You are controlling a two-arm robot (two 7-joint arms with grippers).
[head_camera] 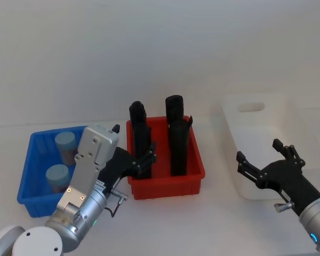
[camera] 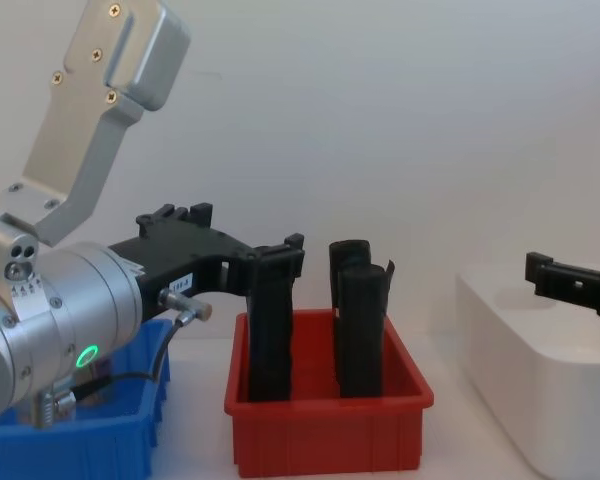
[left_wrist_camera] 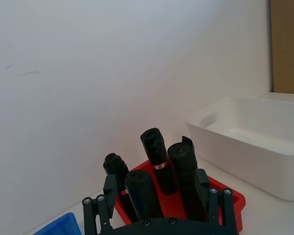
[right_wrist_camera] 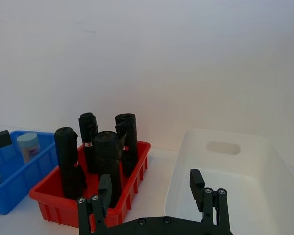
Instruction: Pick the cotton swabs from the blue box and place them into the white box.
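The left gripper (head_camera: 133, 152) sits left of centre in the head view, between the blue box (head_camera: 26, 181) and the red bin (head_camera: 165, 186). Its jaws are spread wide and hold nothing, and one finger is just beside a black roll (head_camera: 140, 133). A swing toward the blue box could clip that roll and tip it. The cotton swab jars (head_camera: 57, 176) stand close together at the left in the blue box, so wide jaws closing on one may knock the other. A jar carried low across the tall rolls to the white box (head_camera: 232, 138), at the right, could snag on them. The right gripper (head_camera: 260, 152) hovers at that box's near edge with its jaws wide and empty.

Count: two swab jars, four black rolls, and one each of the blue box, red bin and white box, all on the table (head_camera: 202, 229).
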